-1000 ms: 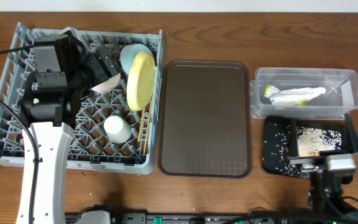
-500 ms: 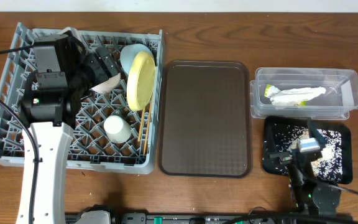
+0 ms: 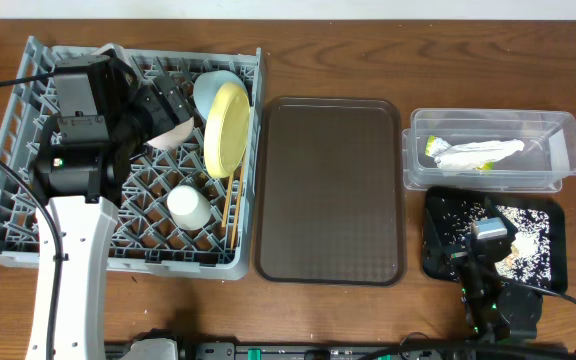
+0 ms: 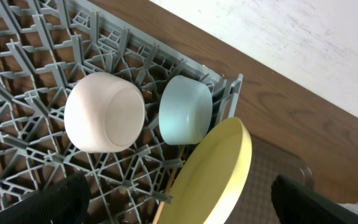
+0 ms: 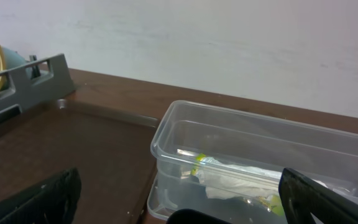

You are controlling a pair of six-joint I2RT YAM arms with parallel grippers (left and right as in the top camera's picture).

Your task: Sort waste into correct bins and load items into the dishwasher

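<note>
white bowl (image 4: pixel 104 112) below left gripper (image 4: pixel 176 202)

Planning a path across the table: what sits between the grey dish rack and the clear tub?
Only the dark brown serving tray, with nothing on it; the overhead view shows it.

Pose check. The left arm (image 3: pixel 68 250) has its white lower link rising from the near bench edge, with the black upper joints bent over toward the far side. The left gripper (image 3: pixel 166 108) points right and downward at a tilt. Its jaws are wide apart with nothing between them, and the dark fingertips (image 4: pixel 61 199) sit at the lower corners of its wrist view. The right arm (image 3: pixel 488 305) is black and folded low at the near right of the bench, seen almost end-on from overhead. The right gripper (image 3: pixel 490 238) aims toward the far side, roughly level. Its jaws are wide apart and empty.
</note>
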